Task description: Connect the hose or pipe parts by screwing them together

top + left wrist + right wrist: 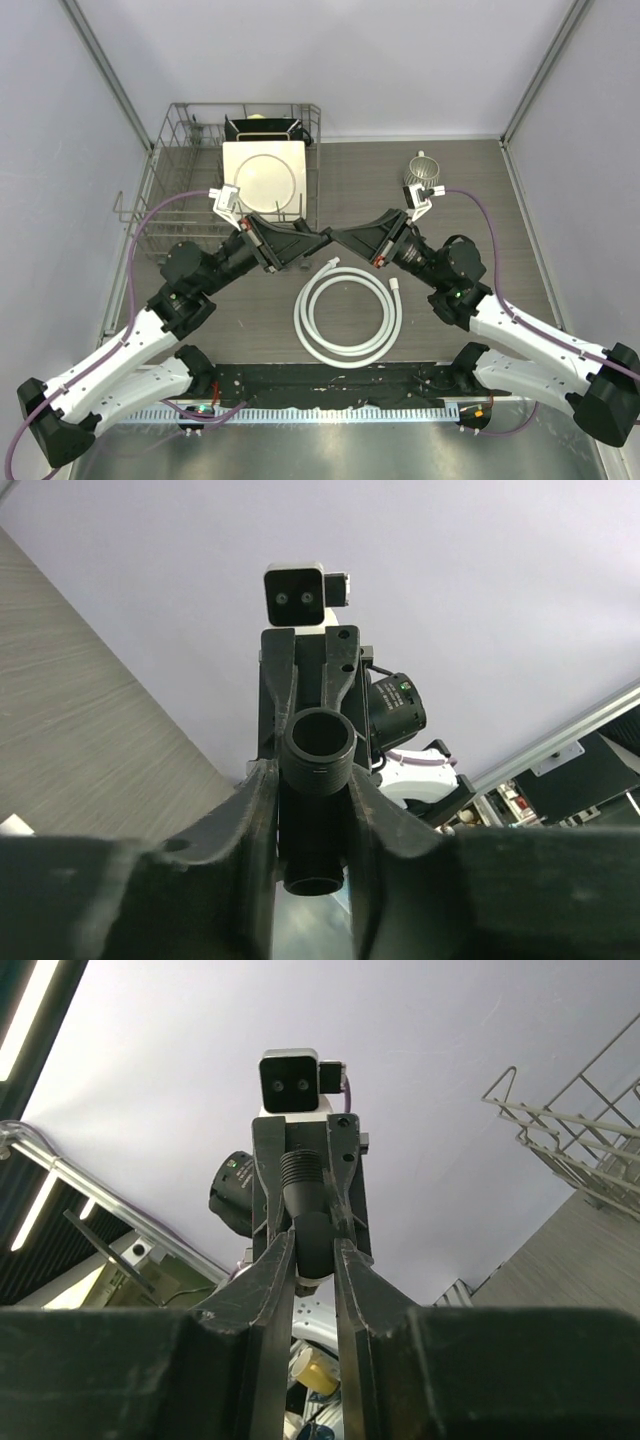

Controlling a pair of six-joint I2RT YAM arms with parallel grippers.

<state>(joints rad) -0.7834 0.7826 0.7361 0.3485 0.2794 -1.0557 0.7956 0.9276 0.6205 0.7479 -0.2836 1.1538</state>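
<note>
White hose point(348, 318) coiled on table point(250, 330), below both jaws, well apart, neither end held. Left gripper point(312, 780) opening around black T-fitting point(320, 745), open port between jaws. Right gripper point(313, 1250) clamped on same fitting, just behind threaded end. Risk: mistimed release lets fitting twist or drop onto coil.

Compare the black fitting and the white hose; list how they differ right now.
The black fitting is held off the table, clamped by the right gripper as the left gripper opens around it; the white hose lies on the table, touched by neither. The black fitting is short; the white hose is long and coiled in loops. Both are tubular.
</note>
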